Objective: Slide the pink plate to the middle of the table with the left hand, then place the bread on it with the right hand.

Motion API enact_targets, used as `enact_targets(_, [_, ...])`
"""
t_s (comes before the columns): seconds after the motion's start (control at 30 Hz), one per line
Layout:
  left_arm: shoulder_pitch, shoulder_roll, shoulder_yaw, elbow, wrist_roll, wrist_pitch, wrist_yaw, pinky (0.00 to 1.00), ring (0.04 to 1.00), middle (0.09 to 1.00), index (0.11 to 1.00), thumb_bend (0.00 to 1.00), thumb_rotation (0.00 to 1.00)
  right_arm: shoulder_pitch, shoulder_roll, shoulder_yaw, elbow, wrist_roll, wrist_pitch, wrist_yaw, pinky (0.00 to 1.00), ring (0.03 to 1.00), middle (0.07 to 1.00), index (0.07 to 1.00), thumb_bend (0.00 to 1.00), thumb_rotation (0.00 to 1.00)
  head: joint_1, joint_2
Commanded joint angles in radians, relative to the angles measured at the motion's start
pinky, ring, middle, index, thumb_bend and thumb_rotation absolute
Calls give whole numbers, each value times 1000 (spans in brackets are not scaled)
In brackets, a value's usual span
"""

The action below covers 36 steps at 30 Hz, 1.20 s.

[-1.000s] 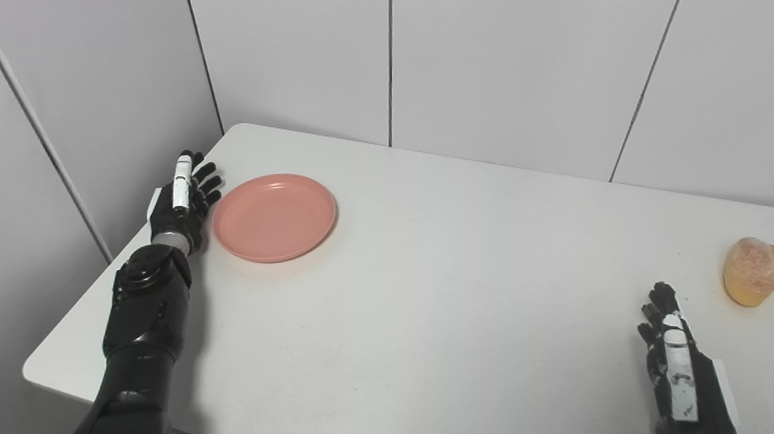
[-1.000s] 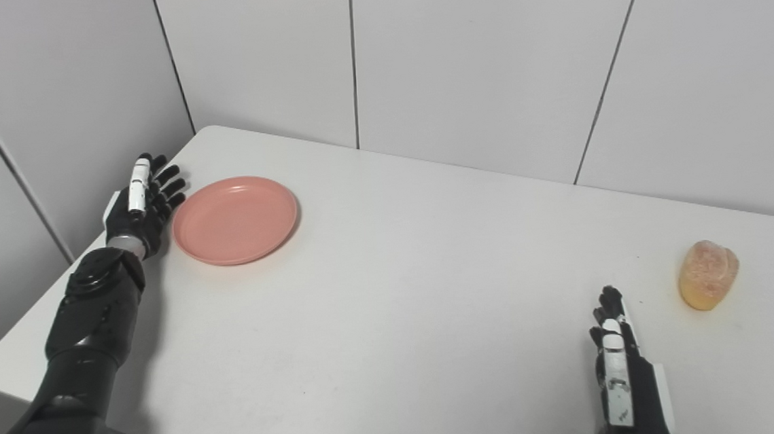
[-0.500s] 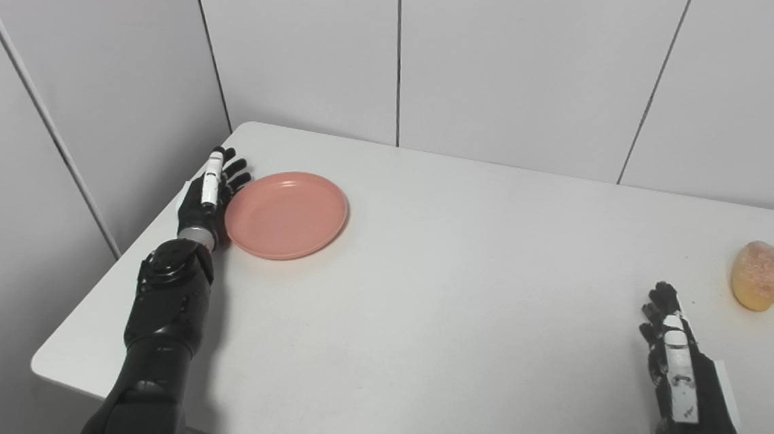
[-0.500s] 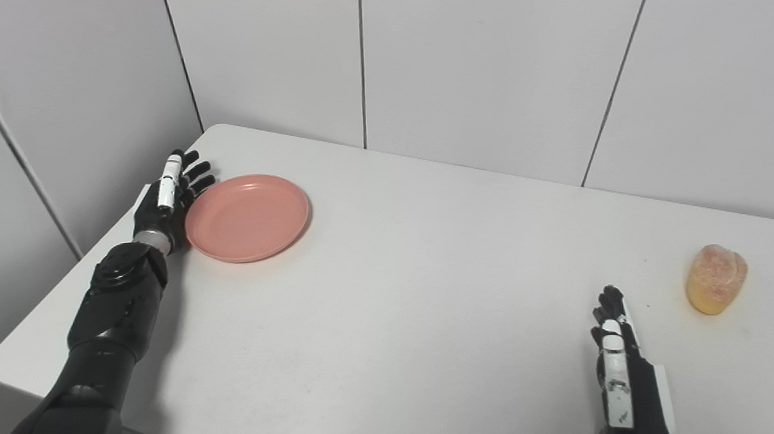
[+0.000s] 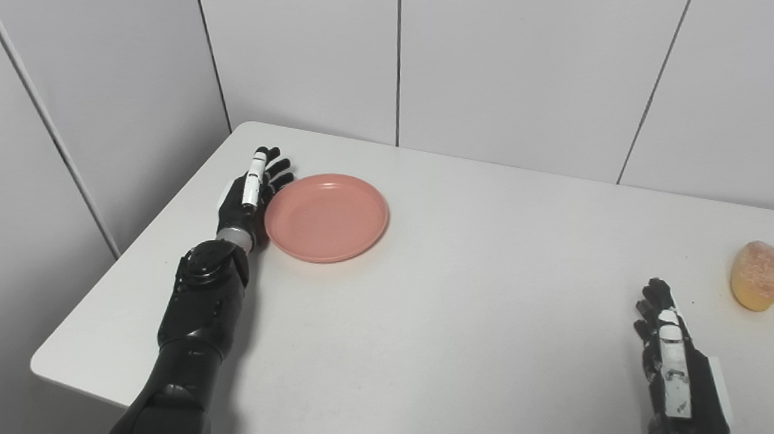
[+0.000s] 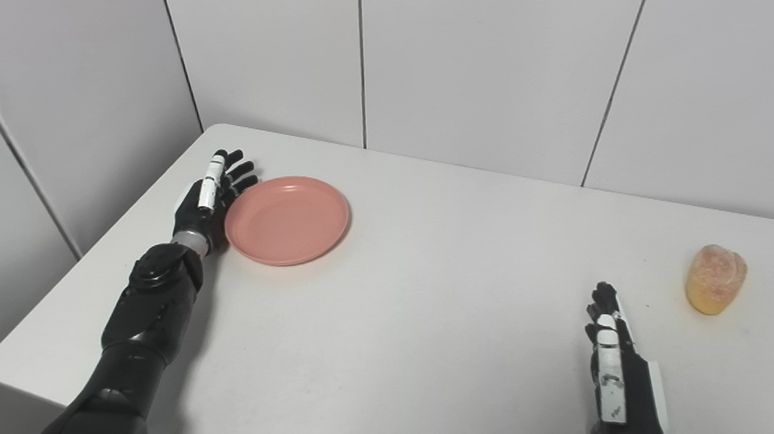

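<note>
While its fingers stand spread and straight, the black left hand [image 5: 247,198] rests edge-on against the left rim of the round, shallow pink plate [image 5: 326,217], which holds nothing and lies in the far-left part of the white table [image 5: 447,294]. At the near right, the right hand [image 5: 677,367] lies apart from everything, fingers extended and holding nothing, its wrist cut off by the picture's bottom edge. Beyond it sits the pink-and-yellow bread roll [image 5: 761,274], near the table's right side.
</note>
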Motion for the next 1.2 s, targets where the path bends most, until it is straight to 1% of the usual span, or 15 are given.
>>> enact_targets(0.0, [2, -65, -50, -14, -3, 78, -67, 871, 863, 874, 871, 363, 1000, -19, 12, 6, -27, 0, 0, 1, 992, 970, 960, 937, 122, 1000, -3, 2])
enact_targets(0.17, [28, -93, -80, -79, 5, 105, -82, 866, 863, 874, 870, 363, 1000, -20, 9, 14, -29, -14, 5, -1, 991, 973, 962, 939, 106, 1000, -10, 9])
enact_targets(0.23, [36, -104, -90, -104, 9, 121, -78, 853, 857, 867, 864, 359, 1000, -22, 7, 15, -26, -11, 5, 2, 998, 978, 966, 944, 100, 1000, -14, 11])
enact_targets(0.4, [54, -132, -114, -170, 17, 164, -77, 859, 854, 862, 851, 358, 1000, -24, 10, 19, -28, -15, 10, 0, 995, 975, 968, 946, 105, 1000, -29, 22])
enact_targets(0.5, [65, -150, -129, -209, 25, 185, -69, 859, 861, 865, 848, 356, 1000, -23, 16, 21, -39, -15, 32, -5, 999, 976, 968, 946, 115, 1000, -44, 30])
enact_targets(0.57, [75, -165, -140, -238, 35, 200, -58, 860, 869, 869, 851, 349, 1000, -25, 20, 23, -42, -15, 40, -7, 999, 978, 968, 946, 118, 1000, -52, 34])
enact_targets(0.67, [88, -183, -171, -277, 65, 219, -53, 869, 881, 882, 866, 338, 1000, -27, 21, 25, -29, -21, 23, -8, 995, 977, 966, 944, 123, 1000, -66, 41])
enact_targets(0.83, [114, -214, -209, -346, 84, 257, -58, 892, 895, 897, 890, 337, 1000, -27, 30, 31, -40, -40, 46, -19, 990, 975, 966, 941, 139, 1000, -83, 52])
enact_targets(0.97, [126, -237, -229, -374, 89, 269, -63, 909, 903, 905, 902, 324, 1000, -29, 32, 34, -36, -52, 42, -21, 986, 979, 969, 945, 132, 1000, -99, 62])
enact_targets(1.17, [136, -274, -265, -391, 105, 255, -67, 906, 903, 906, 904, 315, 1000, -32, 46, 31, -39, -38, 44, -24, 985, 975, 966, 939, 146, 1000, -126, 81])
